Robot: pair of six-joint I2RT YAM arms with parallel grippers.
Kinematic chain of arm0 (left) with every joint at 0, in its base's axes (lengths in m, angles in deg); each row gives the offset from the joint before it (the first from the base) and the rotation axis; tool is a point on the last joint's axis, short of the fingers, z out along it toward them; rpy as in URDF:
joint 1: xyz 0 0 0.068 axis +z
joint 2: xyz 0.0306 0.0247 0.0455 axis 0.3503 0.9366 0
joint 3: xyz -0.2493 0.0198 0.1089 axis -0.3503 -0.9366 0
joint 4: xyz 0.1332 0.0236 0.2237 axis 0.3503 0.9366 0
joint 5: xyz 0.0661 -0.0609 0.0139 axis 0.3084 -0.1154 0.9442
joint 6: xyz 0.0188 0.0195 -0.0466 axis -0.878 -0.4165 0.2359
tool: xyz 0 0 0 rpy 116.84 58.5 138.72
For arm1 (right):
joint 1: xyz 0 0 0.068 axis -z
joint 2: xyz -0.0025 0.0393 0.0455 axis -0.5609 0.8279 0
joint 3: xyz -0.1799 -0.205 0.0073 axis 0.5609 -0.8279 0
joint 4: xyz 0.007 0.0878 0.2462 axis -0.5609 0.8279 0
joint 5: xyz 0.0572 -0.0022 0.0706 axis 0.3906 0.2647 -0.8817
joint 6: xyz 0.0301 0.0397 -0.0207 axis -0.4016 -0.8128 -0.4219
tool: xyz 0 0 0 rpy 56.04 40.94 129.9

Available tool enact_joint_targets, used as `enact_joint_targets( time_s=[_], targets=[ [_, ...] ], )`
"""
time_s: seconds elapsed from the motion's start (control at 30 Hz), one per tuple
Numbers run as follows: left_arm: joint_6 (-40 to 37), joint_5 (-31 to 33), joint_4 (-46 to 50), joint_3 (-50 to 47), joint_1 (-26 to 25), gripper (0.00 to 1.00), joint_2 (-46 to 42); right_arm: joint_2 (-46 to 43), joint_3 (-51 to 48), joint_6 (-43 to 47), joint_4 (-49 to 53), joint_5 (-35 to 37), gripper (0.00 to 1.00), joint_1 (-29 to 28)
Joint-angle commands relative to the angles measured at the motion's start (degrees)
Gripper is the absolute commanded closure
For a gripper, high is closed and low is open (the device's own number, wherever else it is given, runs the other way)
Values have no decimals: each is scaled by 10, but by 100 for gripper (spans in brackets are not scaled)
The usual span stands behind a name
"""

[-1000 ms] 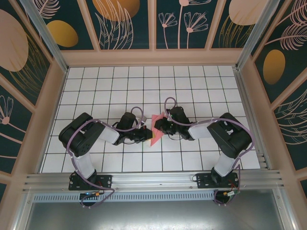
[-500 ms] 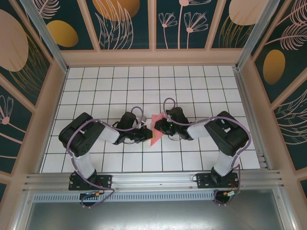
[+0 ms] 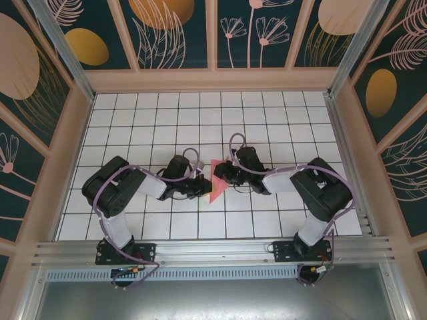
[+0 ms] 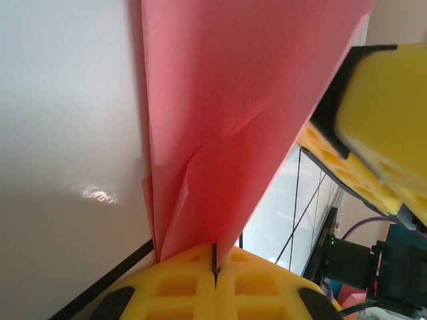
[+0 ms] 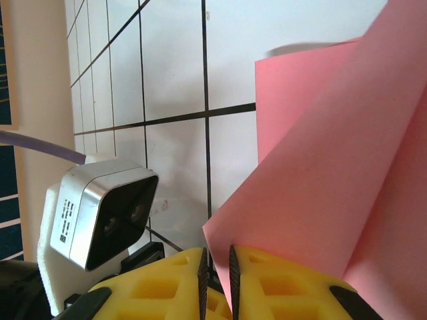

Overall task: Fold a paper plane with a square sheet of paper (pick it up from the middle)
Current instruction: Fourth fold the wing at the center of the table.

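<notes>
- The overhead view is evenly and brightly lit, sharp across the white gridded table (image 3: 267, 127); the arms cast only soft, short shadows.
- Straight frame rails bow slightly toward the corners, a wide-angle effect.
- In the left wrist view a small glare patch sits on the table surface, and the yellow pads (image 4: 200, 293) are soft from closeness.
- The pink paper (image 5: 347, 173) glows, casting a faint shadow at its upper edge.

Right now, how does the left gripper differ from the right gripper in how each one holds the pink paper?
The left gripper has its yellow pads pressed together on the folded pink paper; the right gripper keeps a thin gap at a paper edge. In the top view, the left gripper reaches in from the left, the right gripper from the right. Both meet at the same sheet.
</notes>
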Motion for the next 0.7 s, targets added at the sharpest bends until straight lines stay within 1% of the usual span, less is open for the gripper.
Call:
enact_joint_targets(
  time_s=[0.0,0.1,0.2,0.27,0.5,0.67],
  targets=[
    [-12,11,35,2,-1,99,27,-1,14,4,-13,-19,79,-3],
    [-11,7,35,4,-1,99,32,9,24,8,-9,-21,79,-5],
    [-11,5,36,4,0,99,35,23,47,16,49,13,79,-6],
    [-10,4,38,5,0,99,38,31,50,15,67,33,80,-5],
    [-8,2,41,1,0,99,41,58,62,17,67,37,80,-2],
    [-12,4,48,-1,0,99,39,62,62,18,87,59,80,-1]
  ],
)
